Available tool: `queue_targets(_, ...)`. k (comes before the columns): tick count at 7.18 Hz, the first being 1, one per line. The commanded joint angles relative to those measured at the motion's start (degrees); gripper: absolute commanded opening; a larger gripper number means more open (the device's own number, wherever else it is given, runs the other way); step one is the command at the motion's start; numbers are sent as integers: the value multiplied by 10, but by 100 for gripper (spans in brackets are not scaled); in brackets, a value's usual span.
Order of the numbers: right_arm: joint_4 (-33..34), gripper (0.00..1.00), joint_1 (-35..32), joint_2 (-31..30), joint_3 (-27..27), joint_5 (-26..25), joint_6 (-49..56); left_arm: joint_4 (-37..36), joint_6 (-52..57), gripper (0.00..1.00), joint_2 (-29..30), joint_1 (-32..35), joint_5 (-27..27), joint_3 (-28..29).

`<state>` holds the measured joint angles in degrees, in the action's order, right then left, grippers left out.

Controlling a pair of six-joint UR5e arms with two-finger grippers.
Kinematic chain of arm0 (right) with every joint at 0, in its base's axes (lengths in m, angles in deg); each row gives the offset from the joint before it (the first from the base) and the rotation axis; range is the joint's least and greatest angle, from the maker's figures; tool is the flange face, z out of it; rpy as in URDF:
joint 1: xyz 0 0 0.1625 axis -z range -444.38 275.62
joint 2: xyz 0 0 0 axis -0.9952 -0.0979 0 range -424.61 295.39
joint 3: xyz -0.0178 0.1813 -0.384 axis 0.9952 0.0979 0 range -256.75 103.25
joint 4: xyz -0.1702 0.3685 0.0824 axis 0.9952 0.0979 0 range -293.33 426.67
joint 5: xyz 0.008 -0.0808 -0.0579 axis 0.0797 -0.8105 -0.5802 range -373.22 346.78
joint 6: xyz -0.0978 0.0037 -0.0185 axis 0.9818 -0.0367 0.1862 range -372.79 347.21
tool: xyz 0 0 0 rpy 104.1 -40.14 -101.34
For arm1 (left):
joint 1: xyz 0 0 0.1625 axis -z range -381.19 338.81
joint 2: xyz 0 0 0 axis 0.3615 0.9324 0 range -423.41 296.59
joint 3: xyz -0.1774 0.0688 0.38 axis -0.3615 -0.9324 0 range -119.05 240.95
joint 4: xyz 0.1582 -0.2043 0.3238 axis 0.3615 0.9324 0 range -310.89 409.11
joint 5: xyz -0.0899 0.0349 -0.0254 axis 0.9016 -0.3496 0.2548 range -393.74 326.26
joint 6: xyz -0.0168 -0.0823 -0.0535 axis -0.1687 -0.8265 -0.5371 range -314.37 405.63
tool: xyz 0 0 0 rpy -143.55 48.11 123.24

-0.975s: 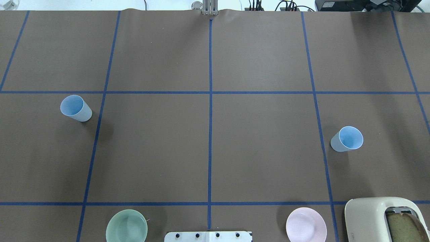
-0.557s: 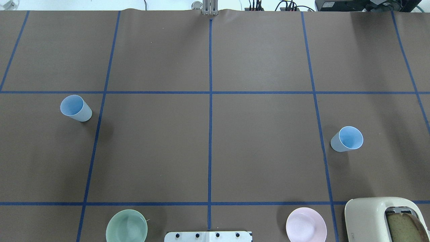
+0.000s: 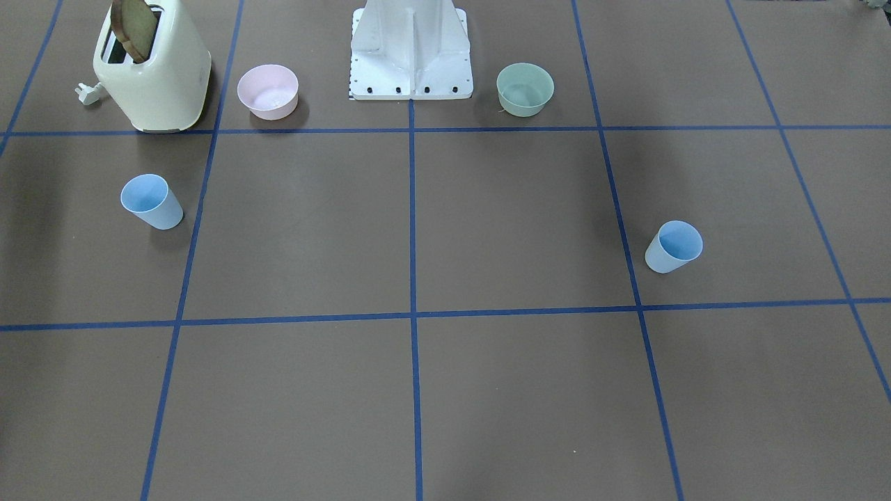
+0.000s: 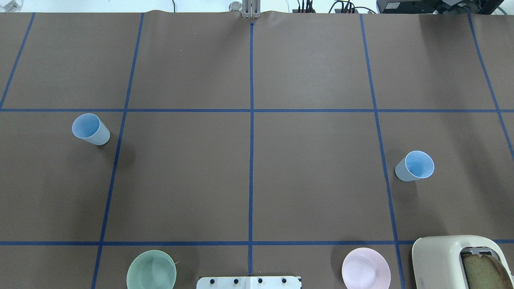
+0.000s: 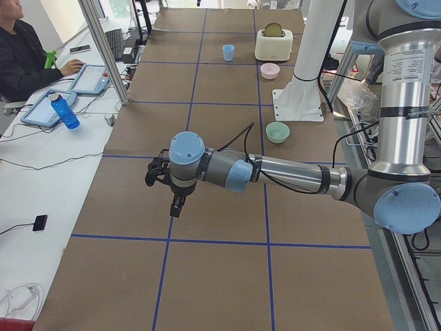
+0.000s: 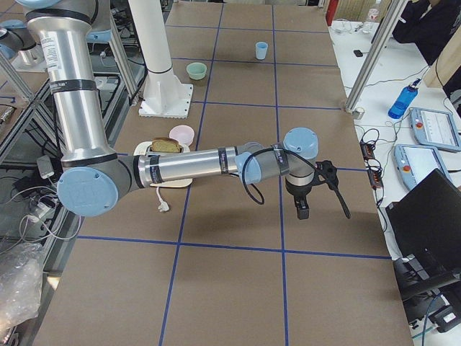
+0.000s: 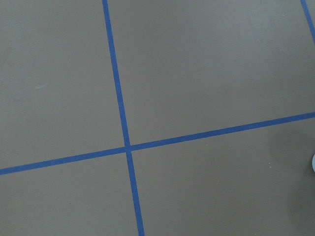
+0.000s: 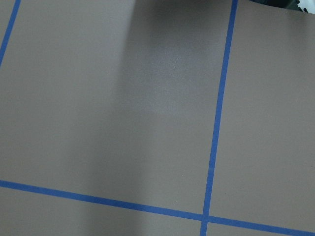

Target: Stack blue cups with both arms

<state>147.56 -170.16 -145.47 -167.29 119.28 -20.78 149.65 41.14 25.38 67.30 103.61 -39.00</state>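
Two light-blue cups stand upright and far apart on the brown table. One cup [image 4: 90,129] is on the left side and also shows in the front view [image 3: 673,246]. The other cup [image 4: 415,166] is on the right side and also shows in the front view [image 3: 151,202]. Both arms show only in the side views. The left gripper [image 5: 165,189] hovers above the table at the near end. The right gripper [image 6: 298,202] hovers likewise. I cannot tell whether either is open or shut. Neither wrist view shows fingers.
A cream toaster [image 4: 449,261] with a slice of bread stands at the near right. A pink bowl [image 4: 366,268] and a green bowl [image 4: 151,269] flank the white base pedestal [image 3: 411,49]. Blue tape lines grid the table.
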Motion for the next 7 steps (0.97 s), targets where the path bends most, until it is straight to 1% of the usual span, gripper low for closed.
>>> queue_targets(1,0,100,0,-1,-3,14,-6,-19,-1,98,24,-3,-1,4)
queue_targets(2,0,100,0,-2,-8,14,-8,-51,-6,98,51,-12,0,2)
queue_targets(3,0,100,0,-1,-11,13,-15,-53,-45,98,65,-34,-2,0)
queue_targets(5,4,100,0,4,-18,12,-47,-49,-118,98,90,-112,-7,2)
queue_targets(6,5,100,0,4,-23,13,-48,-47,-169,98,109,-146,-33,2)
queue_targets(7,5,100,0,0,-26,13,-48,-15,-223,98,113,-189,-58,6)
